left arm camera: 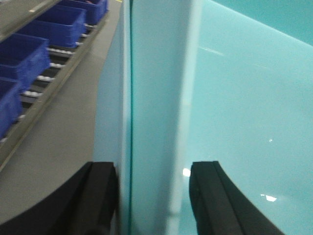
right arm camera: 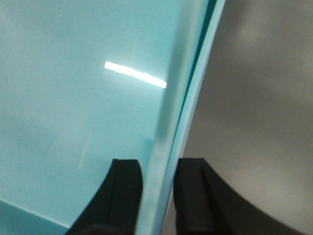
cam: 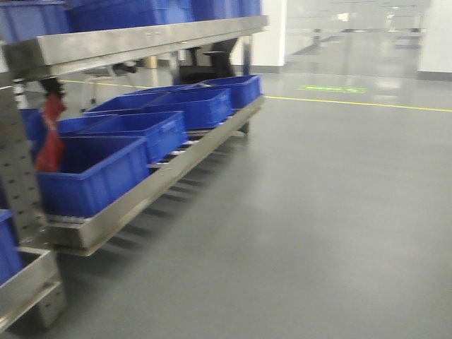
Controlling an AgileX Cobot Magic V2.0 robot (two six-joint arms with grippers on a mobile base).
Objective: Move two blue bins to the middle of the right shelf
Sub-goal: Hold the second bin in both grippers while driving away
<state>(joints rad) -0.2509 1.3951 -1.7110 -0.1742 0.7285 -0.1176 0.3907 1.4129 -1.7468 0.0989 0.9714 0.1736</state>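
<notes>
Across the right side of the front view, floor: smooth grey hall floor (cam: 318,212), glossy toward its far edge.
Rack: tiered rack of brushed stainless steel (cam: 148,37) along the floor's left edge. Its wide flat front rails run from the near left corner toward the far edge, and white roller tracks (cam: 171,150) show between the lanes.
Turquoise wall: a smooth turquoise plastic wall (left arm camera: 244,98) with a raised rim fills most of the left wrist view. A turquoise plastic wall of the same look fills the right wrist view. Whether both belong to one object cannot be told.
Bins: open rectangular blue plastic bins (cam: 95,173) stand in a row on the rack's lowest tier, just behind its front rail. More blue bins line the tier above, at the top edge of the front view.
Left gripper: the black left gripper (left arm camera: 154,166) has one finger on each side of the wall's rim, closed against it.
Right gripper: the black right gripper (right arm camera: 159,164) pinches the rim the same way, its fingers narrowly apart with the rim between them.
Red cloth: a red rag (cam: 51,138) hangs at the rack's near left post, over the nearest bin.
Floor marks: a thin yellow line (cam: 367,104) crosses the far edge, with a green marking (cam: 332,89) just beyond it.
</notes>
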